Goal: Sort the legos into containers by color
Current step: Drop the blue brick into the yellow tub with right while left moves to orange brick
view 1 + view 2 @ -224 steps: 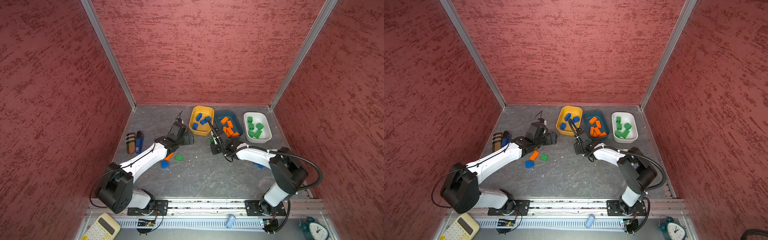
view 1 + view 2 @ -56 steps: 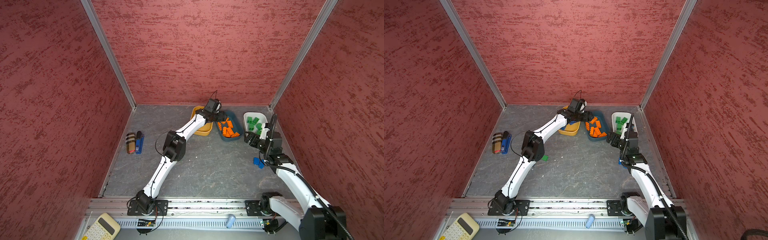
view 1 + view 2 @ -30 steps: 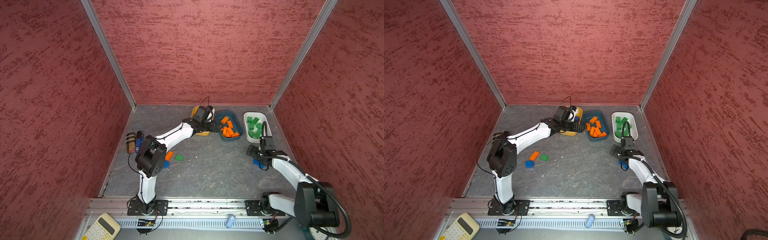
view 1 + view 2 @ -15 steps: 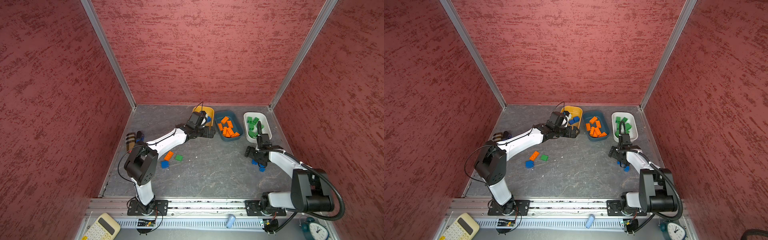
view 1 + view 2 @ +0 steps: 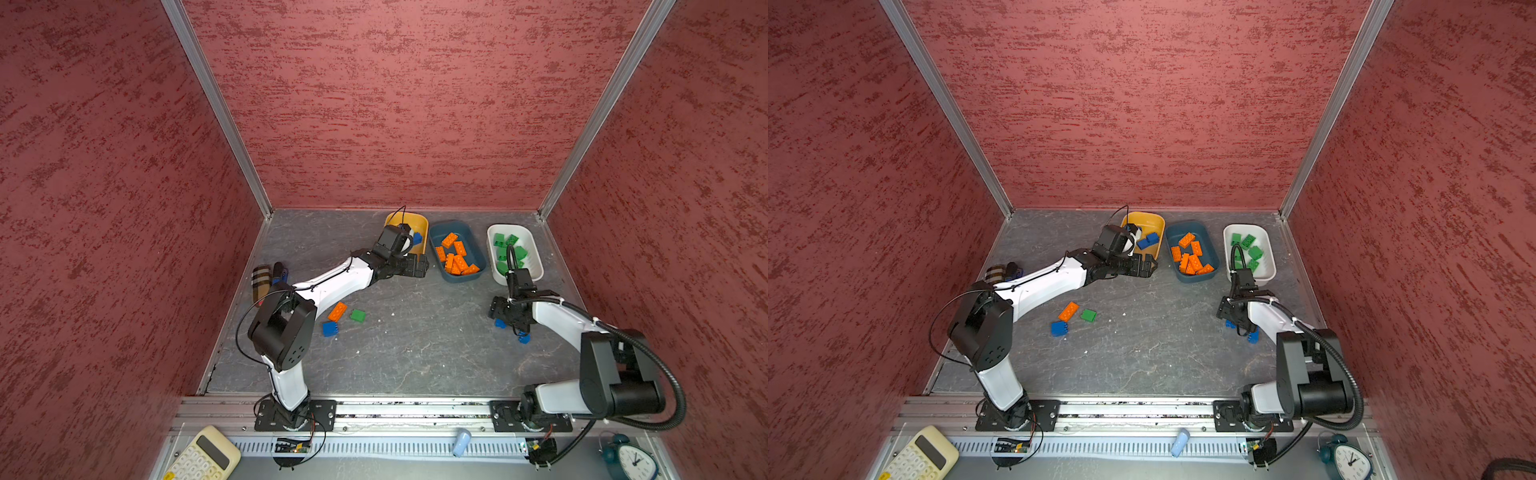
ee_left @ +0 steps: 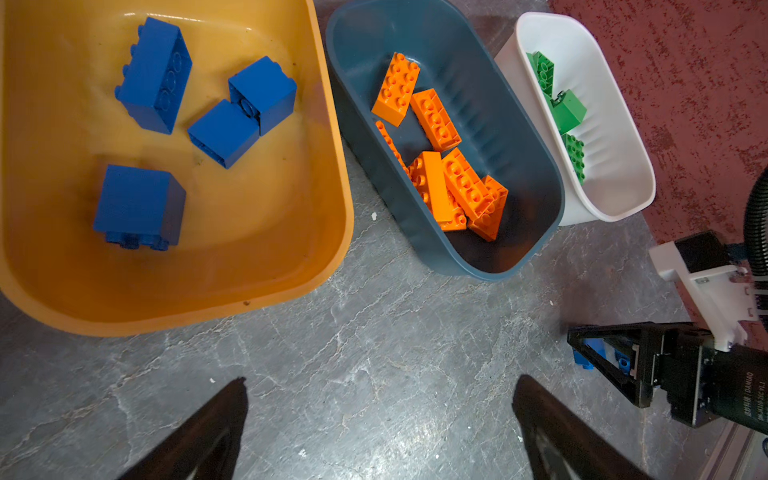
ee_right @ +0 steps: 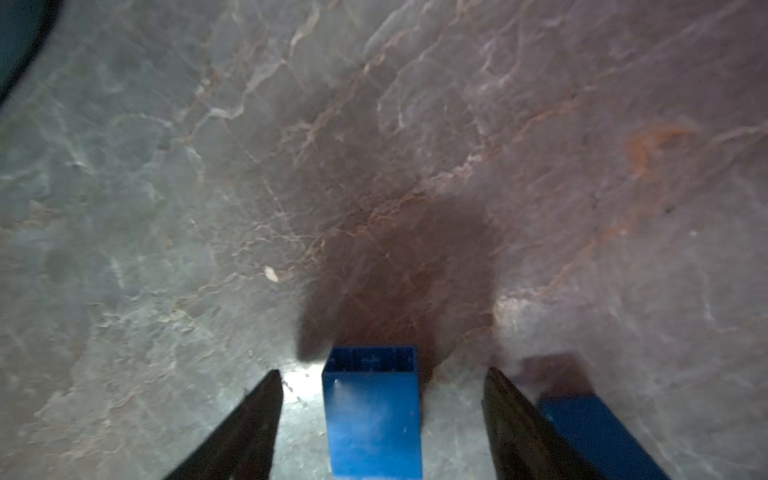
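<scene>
Blue legos (image 6: 139,203) in yellow tub (image 6: 166,316), orange legos (image 6: 436,120) in teal tub (image 6: 494,79), green legos (image 6: 567,110) in white tub (image 6: 615,166), five loose (image 5: 337,311)

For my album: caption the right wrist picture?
Open right gripper straddling a blue brick on the grey tabletop, a second blue brick lying just outside it.

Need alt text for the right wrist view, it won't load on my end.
A blue lego sits on the grey table between the right jaws, which are open with a gap on each side. A second blue lego lies just outside one jaw.
</scene>
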